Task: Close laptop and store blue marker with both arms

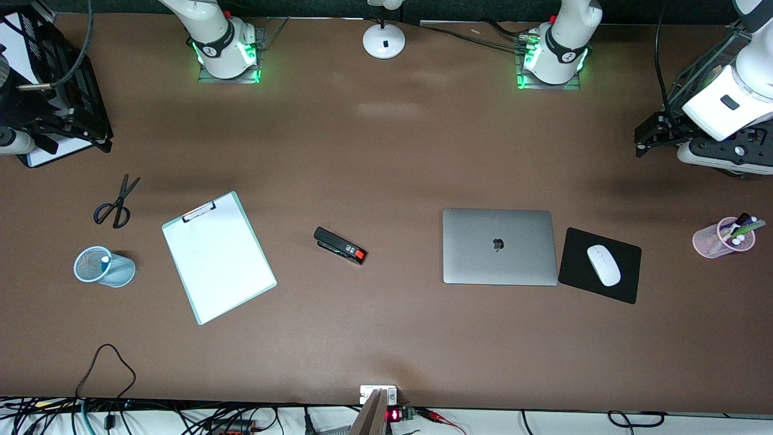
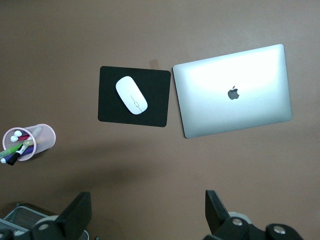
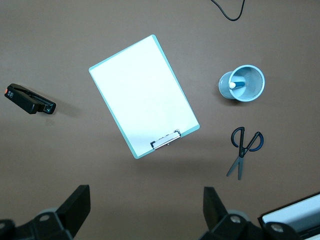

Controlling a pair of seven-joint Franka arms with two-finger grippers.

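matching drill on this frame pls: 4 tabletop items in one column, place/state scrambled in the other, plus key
Things:
1. laptop
2. blue marker
3. mouse
4. scissors

Place or state:
A. lying on the black mouse pad
B. standing in the blue mesh cup
C. lid shut, logo facing up
D. flat on the table, between the blue mesh cup and the black rack

Pairs: 1-C, 2-B, 3-A, 4-D
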